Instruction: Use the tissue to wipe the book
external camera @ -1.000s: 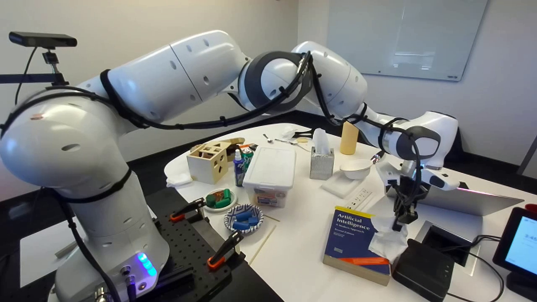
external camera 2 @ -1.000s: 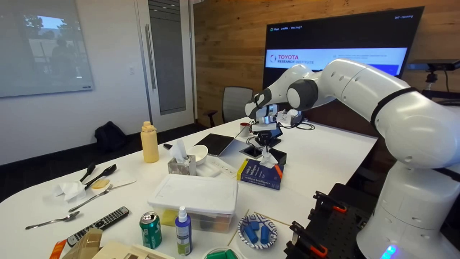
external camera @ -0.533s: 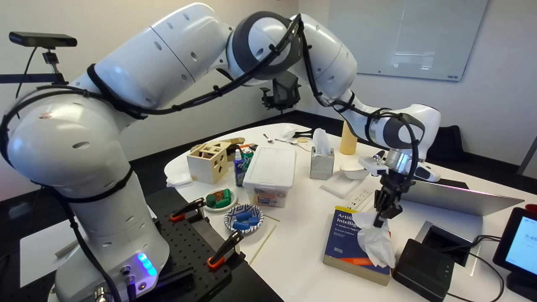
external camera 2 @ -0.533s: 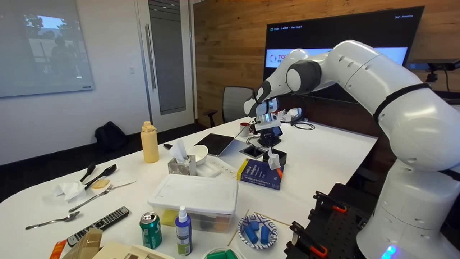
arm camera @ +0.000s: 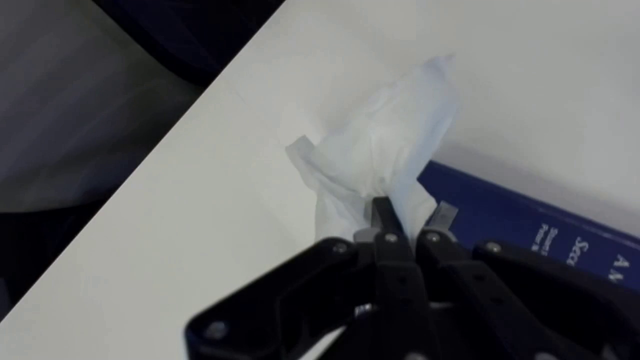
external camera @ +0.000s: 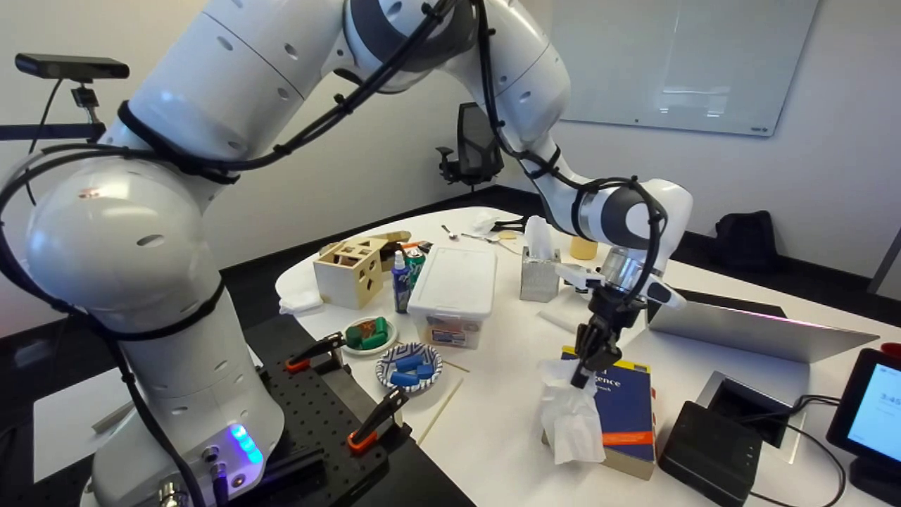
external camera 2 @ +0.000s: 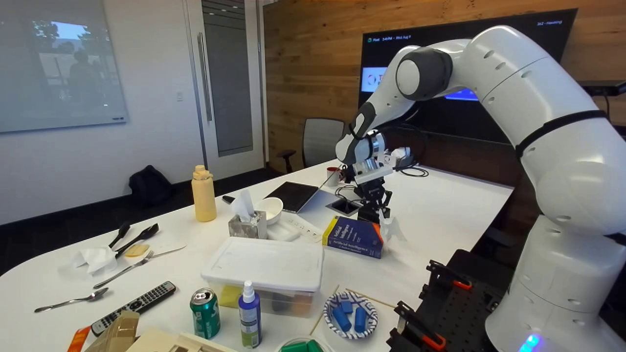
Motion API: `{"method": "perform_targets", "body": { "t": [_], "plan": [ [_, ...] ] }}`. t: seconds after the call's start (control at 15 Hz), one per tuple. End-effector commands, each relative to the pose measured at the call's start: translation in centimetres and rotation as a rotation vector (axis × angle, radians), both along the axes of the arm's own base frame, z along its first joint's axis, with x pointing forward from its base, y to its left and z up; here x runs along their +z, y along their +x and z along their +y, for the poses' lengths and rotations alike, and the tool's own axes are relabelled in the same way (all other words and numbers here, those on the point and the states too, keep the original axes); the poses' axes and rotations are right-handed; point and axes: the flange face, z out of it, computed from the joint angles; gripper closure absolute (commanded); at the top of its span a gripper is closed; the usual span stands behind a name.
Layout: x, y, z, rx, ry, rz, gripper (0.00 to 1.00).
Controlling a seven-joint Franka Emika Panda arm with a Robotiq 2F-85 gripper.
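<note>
pincer: grips tissue | tissue: partly hides book | black box: beside book

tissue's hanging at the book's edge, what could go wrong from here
The tissue hangs mostly past the edge of the book, so a wipe may rub only the table. The end effector pinches just part of the tissue, which might tear or slip if it snags. A hard stroke could also push the book into the black box beside it.
</note>
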Motion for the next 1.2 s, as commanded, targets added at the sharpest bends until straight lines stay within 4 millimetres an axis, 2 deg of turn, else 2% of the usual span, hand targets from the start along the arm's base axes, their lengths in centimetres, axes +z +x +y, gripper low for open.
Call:
{"method": "perform_targets", "body": {
  "t": [0.0,0.2,0.47,0.6,0.8,1.13],
  "plan": [
    [0.1,-1.6,4.5,-0.014,0.046,-0.016,1.00],
    [-1.0,-0.3,6.6,-0.048,0.059,-0.053,1.00],
    [-0.9,3.1,7.0,-0.108,0.034,-0.136,1.00],
    [-0.6,4.5,6.2,-0.128,0.001,-0.172,1.00],
    [-0.6,5.7,3.5,-0.175,-0.077,-0.207,1.00],
    [-2.2,6.1,-1.0,-0.278,-0.191,-0.232,1.00]
  ]
}}
